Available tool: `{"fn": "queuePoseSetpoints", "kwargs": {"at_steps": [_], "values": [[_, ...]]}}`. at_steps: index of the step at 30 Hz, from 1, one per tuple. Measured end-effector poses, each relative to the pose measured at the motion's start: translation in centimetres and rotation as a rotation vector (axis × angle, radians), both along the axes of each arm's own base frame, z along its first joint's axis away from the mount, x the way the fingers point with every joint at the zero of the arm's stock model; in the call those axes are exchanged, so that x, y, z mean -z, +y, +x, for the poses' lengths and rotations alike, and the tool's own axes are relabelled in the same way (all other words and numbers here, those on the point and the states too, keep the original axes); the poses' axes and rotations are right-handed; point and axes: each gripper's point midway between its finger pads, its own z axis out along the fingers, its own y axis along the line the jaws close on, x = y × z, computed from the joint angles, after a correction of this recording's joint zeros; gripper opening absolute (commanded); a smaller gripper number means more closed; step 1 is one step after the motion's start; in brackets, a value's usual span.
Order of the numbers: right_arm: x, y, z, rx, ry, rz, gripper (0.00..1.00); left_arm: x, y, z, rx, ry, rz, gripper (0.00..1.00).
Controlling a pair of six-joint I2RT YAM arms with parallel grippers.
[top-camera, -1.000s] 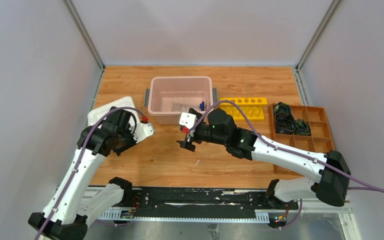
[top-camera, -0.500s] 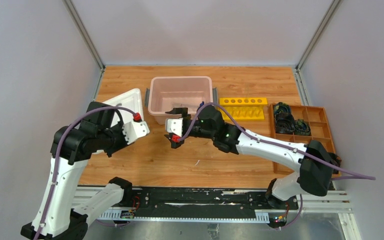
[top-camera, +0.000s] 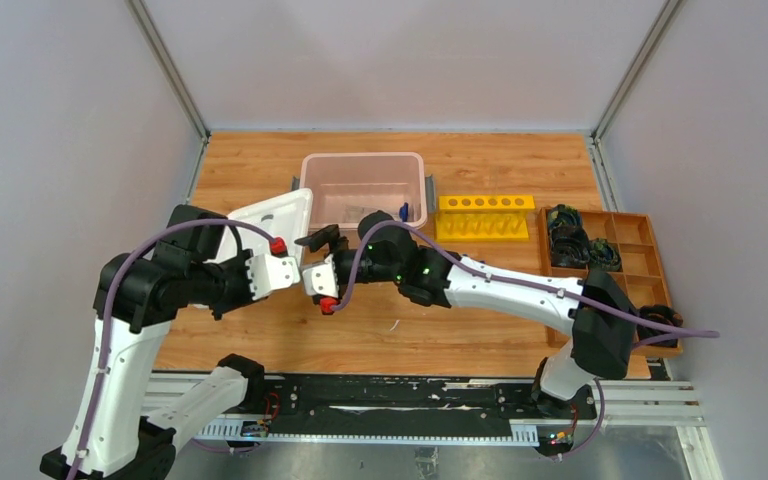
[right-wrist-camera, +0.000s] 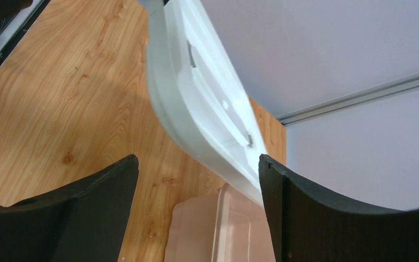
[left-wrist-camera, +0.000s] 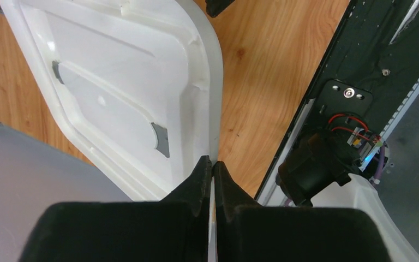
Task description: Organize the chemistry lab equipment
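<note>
The left arm reached in from the near left. The left gripper (left-wrist-camera: 213, 166) had its fingers pressed together on the thin rim of a white lid (top-camera: 272, 215), which it held tilted above the wooden table (top-camera: 410, 330), near and left of the bin. The lid's ribbed underside faced the left wrist camera.

Just right of the lid, the right gripper (right-wrist-camera: 197, 161) was spread wide and gripped nothing. The lid's rounded corner showed beyond the gap between its fingers, apart from both.

Behind that gripper stood a pink bin (top-camera: 363, 158), uncovered. Inside it, toward its near right part, lay a small blue-capped tube (top-camera: 402, 211). A few clear pieces lay to the tube's left, too faint to name.

Right of the bin, close to its handle, a yellow tube rack (top-camera: 485, 203) lay flat, its row of holes along the far edge.

At the far right sat a wooden compartment tray (top-camera: 650, 262), with black coiled items (top-camera: 570, 238) in its far left compartments. The right arm's elbow overlapped the tray's near edge.
</note>
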Motion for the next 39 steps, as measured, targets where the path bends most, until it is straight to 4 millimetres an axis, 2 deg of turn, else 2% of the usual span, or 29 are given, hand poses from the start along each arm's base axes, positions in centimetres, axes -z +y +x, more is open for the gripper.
{"fn": "queuePoseSetpoints", "kwargs": {"at_steps": [3, 6, 13, 15, 16, 17, 18, 20, 21, 22, 26, 31, 35, 39], "values": [[1.3, 0.4, 0.0, -0.010, -0.001, -0.030, 0.77, -0.5, -0.4, 0.0, 0.032, -0.020, -0.015, 0.00], [1.7, 0.9, 0.0, -0.012, -0.007, -0.038, 0.65, -0.8, -0.6, -0.1, 0.062, -0.031, -0.021, 0.00], [0.7, 2.4, 0.3, 0.035, -0.082, 0.010, 0.20, -1.2, -0.7, -0.5, 0.124, -0.071, -0.025, 0.00], [0.7, 2.5, 0.5, 0.042, -0.126, 0.005, 0.03, -1.7, -0.5, -0.2, 0.132, -0.112, -0.011, 0.00], [0.8, 2.6, 0.5, 0.044, -0.152, -0.001, 0.00, -2.2, -0.3, 0.2, 0.134, -0.147, -0.002, 0.00], [0.9, 2.6, 0.6, 0.047, -0.165, -0.007, 0.00, -2.7, -0.2, 0.5, 0.140, -0.180, 0.006, 0.00], [1.0, 2.7, 0.6, 0.050, -0.176, -0.011, 0.00, -3.1, -0.1, 0.7, 0.145, -0.205, 0.012, 0.18], [0.5, 2.8, 0.7, 0.067, -0.188, 0.000, 0.00, -3.2, 0.0, 0.7, 0.162, -0.215, 0.024, 0.71], [0.2, 2.8, 0.8, 0.074, -0.192, 0.011, 0.00, -3.4, -0.1, 0.9, 0.165, -0.223, 0.020, 0.94], [-0.1, 2.9, 0.9, 0.086, -0.190, 0.021, 0.00, -3.6, -0.3, 1.1, 0.176, -0.233, 0.017, 0.99], [-1.6, 2.8, 1.9, 0.157, -0.169, 0.083, 0.00, -5.1, -1.0, 2.0, 0.161, -0.305, -0.030, 1.00], [-3.7, 1.9, 4.2, 0.295, -0.066, 0.174, 0.00, -10.1, -1.7, 4.3, 0.040, -0.518, -0.165, 1.00], [-7.1, -0.1, 8.2, 0.459, 0.118, 0.290, 0.00, -14.7, -1.7, 6.6, -0.126, -0.697, -0.321, 1.00], [-11.3, -4.6, 13.0, 0.620, 0.340, 0.455, 0.00, -17.3, -1.3, 8.1, -0.271, -0.776, -0.447, 1.00]]}}
